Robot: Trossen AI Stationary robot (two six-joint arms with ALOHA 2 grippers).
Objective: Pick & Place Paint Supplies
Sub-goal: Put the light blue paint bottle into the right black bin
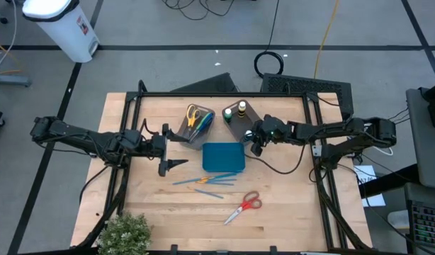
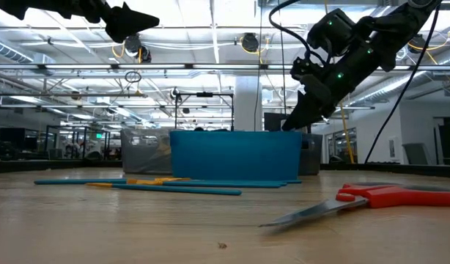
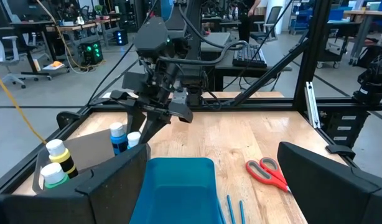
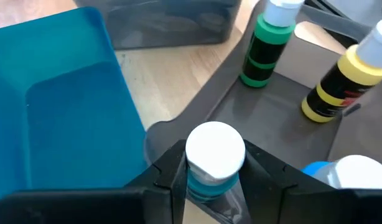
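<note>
The right gripper (image 4: 216, 177) is pinching a white-capped bottle (image 4: 214, 155) over the bin (image 4: 272, 118), at the tray's (image 1: 223, 157) two o'clock. The left gripper (image 1: 176, 163) is hovering spread at its nine o'clock.

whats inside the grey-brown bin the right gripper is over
Upright in the grey-brown bin: a green paint bottle, a yellow one, a blue one. The right gripper is clamped on a white-capped blue bottle; its base is hidden.
</note>
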